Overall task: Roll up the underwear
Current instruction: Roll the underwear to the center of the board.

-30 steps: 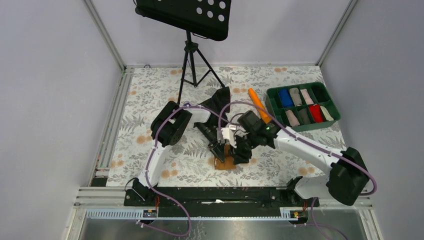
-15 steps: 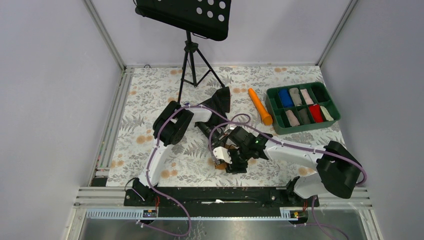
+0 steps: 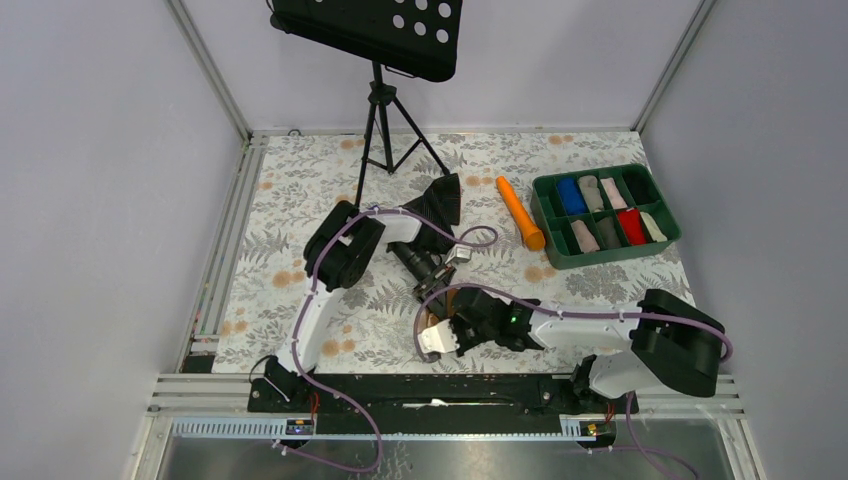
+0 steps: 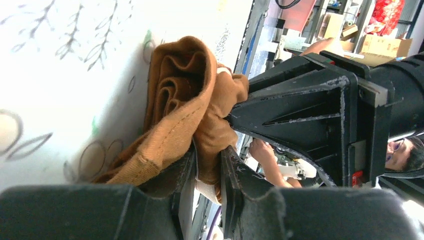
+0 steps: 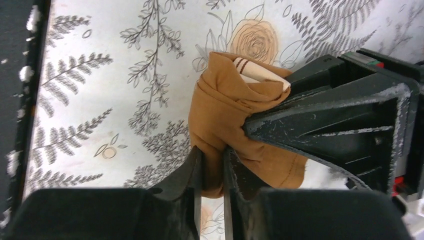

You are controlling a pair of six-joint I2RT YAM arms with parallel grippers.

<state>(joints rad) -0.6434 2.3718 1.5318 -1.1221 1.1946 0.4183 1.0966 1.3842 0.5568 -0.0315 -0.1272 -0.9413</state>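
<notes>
There is one underwear point(image 5: 225, 105). My left gripper point(image 4: 207, 155) and my right gripper point(image 5: 212, 160) each pinch it. From above it is mostly hidden.

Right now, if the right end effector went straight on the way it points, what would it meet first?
The underwear: the right end effector pinches its fold, with more bunched fabric directly ahead; depth beyond is unclear.

Underwear point(image 5: 225, 105) between left end effector point(image 4: 207, 155), right end effector point(image 5: 212, 160) (front centre); cylinder point(image 3: 520, 212) left of bin point(image 3: 620, 253).

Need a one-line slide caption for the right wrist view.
Right gripper and left gripper both clamp the bunched brown underwear over the floral-print table.
</notes>
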